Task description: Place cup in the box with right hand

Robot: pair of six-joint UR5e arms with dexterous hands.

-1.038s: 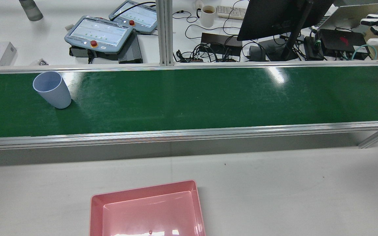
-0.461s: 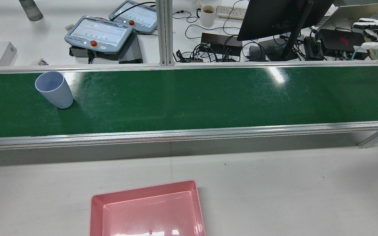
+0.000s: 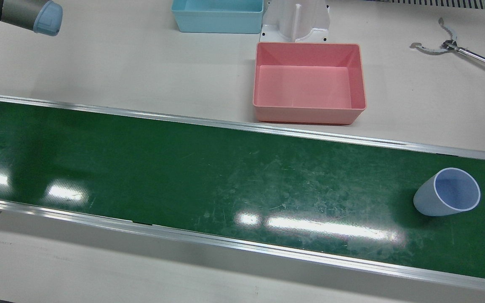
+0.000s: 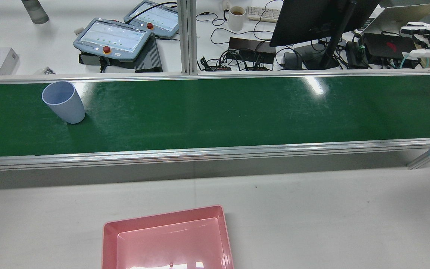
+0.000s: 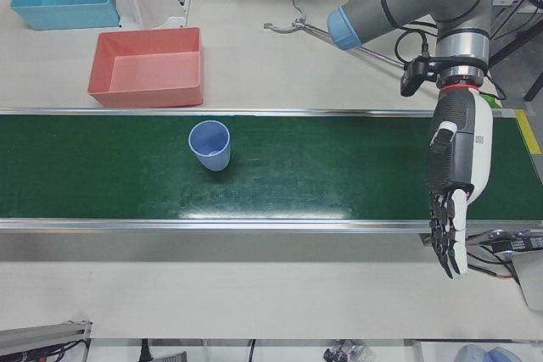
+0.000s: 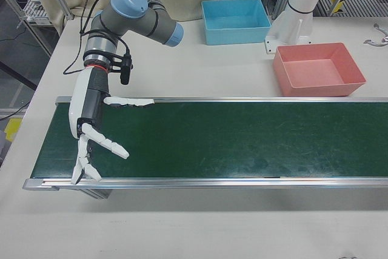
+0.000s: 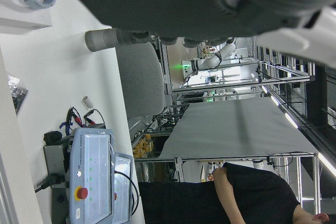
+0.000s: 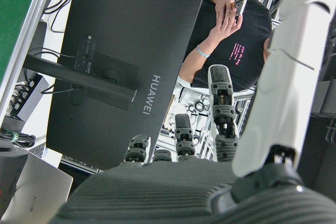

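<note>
A pale blue cup (image 5: pixel 209 145) stands upright on the green conveyor belt (image 3: pixel 183 176), at the far right of the front view and toward the left of the rear view, with nothing touching it. The pink box (image 3: pixel 309 82) sits on the desk (image 3: pixel 120 63) just beyond the belt's rail, upper centre of the front view, well apart from the cup; a light blue box (image 3: pixel 218 15) lies behind it at the top edge. The right hand (image 6: pixel 91 144) hangs over the left end of the belt in the right-front view, fingers spread and holding nothing, far from the cup. The left hand (image 5: pixel 454 192) hangs at the right of the left-front view, over the belt's near rail, its fingers straight, apart and pointing nearly level toward the near side, also empty. A metal tool (image 3: pixel 444 45) lies on the desk at the upper right of the front view.
</note>
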